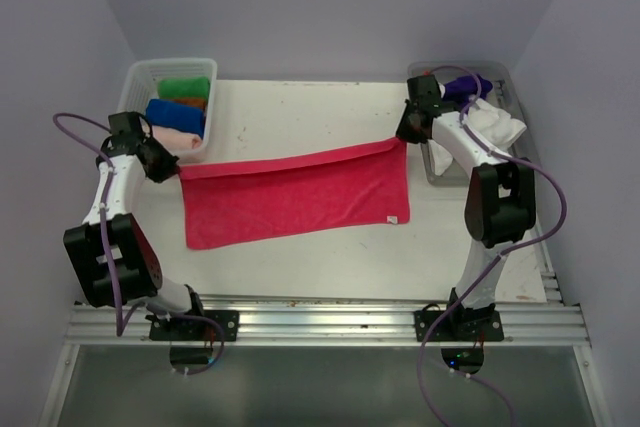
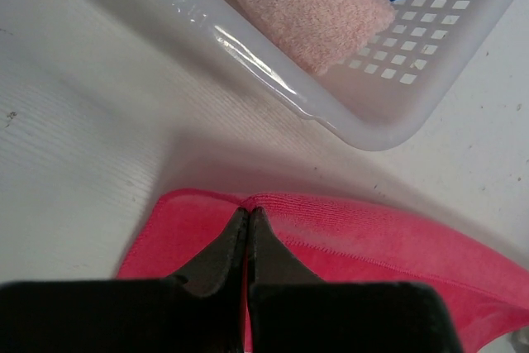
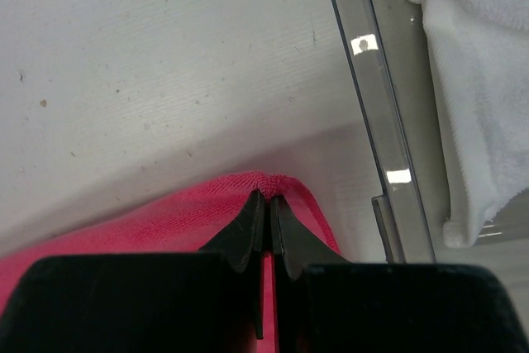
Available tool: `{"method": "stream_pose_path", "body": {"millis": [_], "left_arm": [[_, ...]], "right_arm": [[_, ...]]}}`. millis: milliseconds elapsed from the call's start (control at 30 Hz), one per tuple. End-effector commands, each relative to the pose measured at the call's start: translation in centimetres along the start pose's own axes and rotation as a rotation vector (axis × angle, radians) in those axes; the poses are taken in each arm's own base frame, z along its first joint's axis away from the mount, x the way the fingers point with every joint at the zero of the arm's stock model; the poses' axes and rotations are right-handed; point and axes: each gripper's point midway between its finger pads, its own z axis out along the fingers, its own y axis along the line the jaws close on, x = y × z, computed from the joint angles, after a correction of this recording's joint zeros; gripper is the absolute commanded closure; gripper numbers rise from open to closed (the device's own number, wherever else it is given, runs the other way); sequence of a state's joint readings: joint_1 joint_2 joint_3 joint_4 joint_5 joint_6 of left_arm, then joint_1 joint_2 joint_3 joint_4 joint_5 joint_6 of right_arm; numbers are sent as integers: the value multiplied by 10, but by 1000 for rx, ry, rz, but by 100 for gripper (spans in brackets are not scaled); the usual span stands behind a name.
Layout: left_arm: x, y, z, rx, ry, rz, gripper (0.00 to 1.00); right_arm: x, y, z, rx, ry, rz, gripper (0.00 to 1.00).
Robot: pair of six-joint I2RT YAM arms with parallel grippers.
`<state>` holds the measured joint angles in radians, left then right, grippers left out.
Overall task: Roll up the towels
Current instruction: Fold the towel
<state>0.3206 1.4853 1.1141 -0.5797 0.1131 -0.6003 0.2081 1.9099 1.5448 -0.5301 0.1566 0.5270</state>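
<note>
A hot pink towel [image 1: 295, 194] lies spread flat across the table, except for its raised far edge. My left gripper [image 1: 168, 169] is shut on its far left corner [image 2: 248, 201]. My right gripper [image 1: 405, 132] is shut on its far right corner [image 3: 269, 183]. Both pinched corners sit slightly raised off the table. Rolled towels, green [image 1: 184, 86], blue [image 1: 175, 114] and pale pink [image 1: 176, 139], lie in the white basket [image 1: 200, 66]. A purple towel [image 1: 467, 84] and a white towel [image 1: 495, 125] rest in the grey tray [image 1: 505, 74].
The basket's corner [image 2: 376, 126] stands just beyond the left gripper. The tray's rim [image 3: 374, 105] runs close to the right of the right gripper. White walls close in the table at the back and both sides.
</note>
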Motion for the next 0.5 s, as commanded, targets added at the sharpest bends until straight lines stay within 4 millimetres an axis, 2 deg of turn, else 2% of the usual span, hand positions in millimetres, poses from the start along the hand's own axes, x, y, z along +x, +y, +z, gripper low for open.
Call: {"method": "stream_pose_path", "body": {"millis": [0, 133, 167, 267, 433, 467], "left_arm": [[-12, -7, -3, 43, -49, 2, 100], [-8, -2, -17, 24, -66, 21, 100], [-9, 1, -24, 14, -87, 21, 100], [11, 19, -30, -36, -60, 15, 100], [38, 37, -37, -73, -6, -1, 100], [45, 41, -41, -82, 6, -5, 100]], "right_arm": [[-25, 9, -19, -51, -72, 29, 100], [-15, 6, -27, -68, -57, 23, 100], [-6, 1, -30, -69, -43, 18, 100], [13, -7, -36, -71, -17, 8, 100], [42, -23, -47, -65, 21, -1, 100], [56, -29, -46, -60, 49, 0, 100]]}}
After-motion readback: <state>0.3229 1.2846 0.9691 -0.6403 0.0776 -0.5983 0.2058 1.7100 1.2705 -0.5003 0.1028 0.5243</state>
